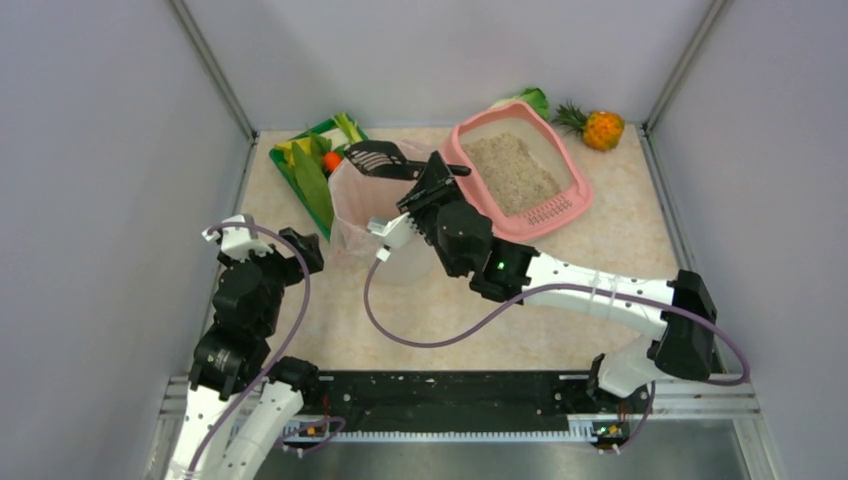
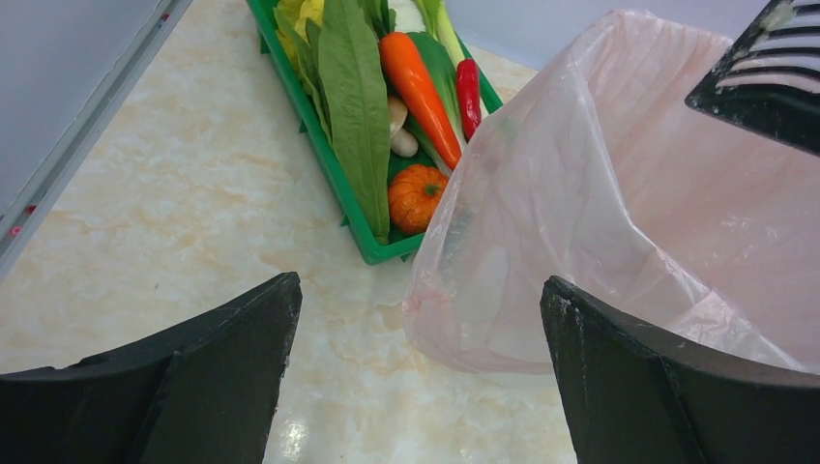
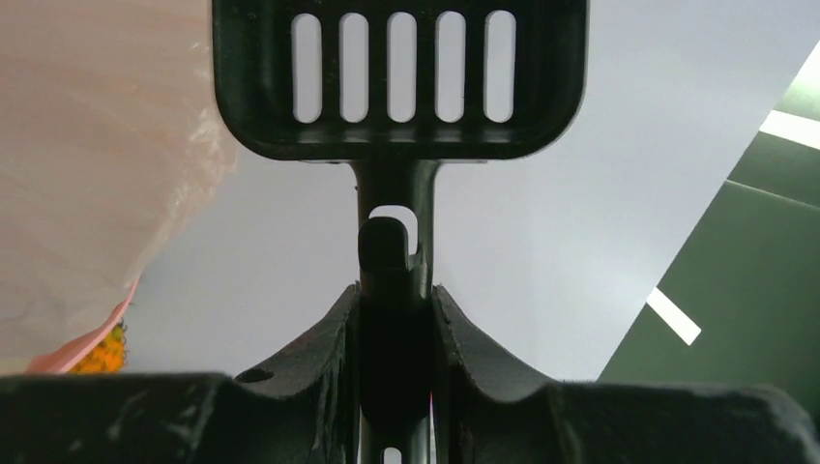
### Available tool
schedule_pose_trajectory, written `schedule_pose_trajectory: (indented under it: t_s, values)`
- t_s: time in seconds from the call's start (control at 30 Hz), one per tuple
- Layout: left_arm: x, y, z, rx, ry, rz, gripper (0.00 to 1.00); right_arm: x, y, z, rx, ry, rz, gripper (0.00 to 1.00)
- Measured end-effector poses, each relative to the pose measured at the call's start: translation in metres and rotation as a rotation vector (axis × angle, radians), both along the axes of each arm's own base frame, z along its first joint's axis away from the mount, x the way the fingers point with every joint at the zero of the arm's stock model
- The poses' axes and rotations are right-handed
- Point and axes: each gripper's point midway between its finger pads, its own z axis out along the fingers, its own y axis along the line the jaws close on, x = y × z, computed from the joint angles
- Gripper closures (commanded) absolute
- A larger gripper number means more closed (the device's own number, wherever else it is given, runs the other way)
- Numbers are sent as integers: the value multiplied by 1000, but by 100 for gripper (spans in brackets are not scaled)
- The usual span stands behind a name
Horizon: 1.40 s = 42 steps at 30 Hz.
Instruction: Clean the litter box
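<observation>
The litter box (image 1: 520,230) stands at the far right, beside the pink-lined bin (image 2: 580,193). The right gripper (image 3: 395,319) clamps the slotted scoop (image 3: 396,140) by its handle. The left gripper (image 2: 421,290) is wide open and empty. The tray looks stiff and its litter loose, so I would take it by the raised rim and keep it level.

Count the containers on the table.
3. The pink litter box sits far right; the green vegetable tray far left; the pink-lined bin stands between them, beneath the scoop. None appears hidden.
</observation>
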Motion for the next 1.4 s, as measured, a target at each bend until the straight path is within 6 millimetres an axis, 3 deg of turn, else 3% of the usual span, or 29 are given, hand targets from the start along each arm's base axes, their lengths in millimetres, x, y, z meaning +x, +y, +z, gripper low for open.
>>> schedule_pose_trajectory:
  t_s: [0.13, 0.27, 0.43, 0.67, 0.87, 1.17, 1.4]
  values:
    - [0, -1, 0, -1, -1, -3, 1, 1, 3, 12, 67, 1, 7, 100]
    - [1, -1, 2, -4, -9, -6, 1, 3, 4, -11, 57, 104, 2, 100]
    - [3, -5, 6, -11, -22, -24, 1, 5, 0, -26, 127, 197, -12, 100]
    - [5, -19, 10, -21, -37, -95, 1, 11, -14, -29, 374, 412, -38, 100]
    - [5, -30, 15, -19, -53, -165, 1, 10, -40, -30, 584, 570, -59, 100]
    - [-1, -60, 28, -41, -98, -341, 1, -16, -99, -13, 896, 749, -93, 100]
    - [-15, -94, 40, -87, -127, -542, 2, -66, -131, -6, 1002, 879, -32, 100]
